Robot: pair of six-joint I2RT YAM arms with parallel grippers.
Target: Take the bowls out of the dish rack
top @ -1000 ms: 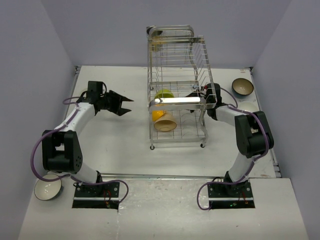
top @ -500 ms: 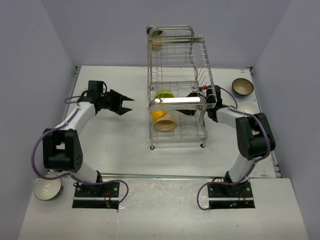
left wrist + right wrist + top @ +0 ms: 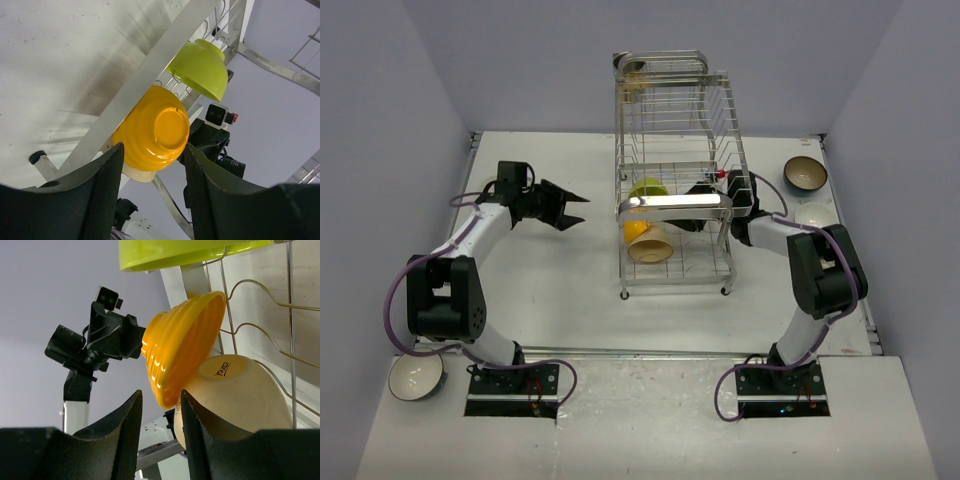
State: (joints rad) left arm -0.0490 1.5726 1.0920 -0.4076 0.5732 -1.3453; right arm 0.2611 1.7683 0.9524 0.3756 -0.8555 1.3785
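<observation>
The chrome dish rack (image 3: 675, 205) stands mid-table. Its lower tier holds a lime bowl (image 3: 648, 188), an orange bowl (image 3: 636, 230) and a cream bowl (image 3: 654, 247). My left gripper (image 3: 576, 210) is open and empty, left of the rack. In its wrist view the open fingers (image 3: 102, 192) frame the orange bowl (image 3: 155, 127) behind the front bar (image 3: 150, 75), with the lime bowl (image 3: 200, 67) above. My right gripper (image 3: 692, 218) reaches into the rack from the right. It is open (image 3: 157, 435), with the orange bowl's (image 3: 180, 345) rim at its fingertips beside the cream bowl (image 3: 235, 395).
A dark bowl with a tan inside (image 3: 804, 173) and a white bowl (image 3: 817, 213) sit on the table right of the rack. Another bowl (image 3: 415, 375) lies at the near left, beside the left arm's base. Something bowl-like (image 3: 632, 69) sits in the rack's upper tier.
My right gripper has pushed a little further left into the rack toward the orange bowl. My left arm has hardly moved.
</observation>
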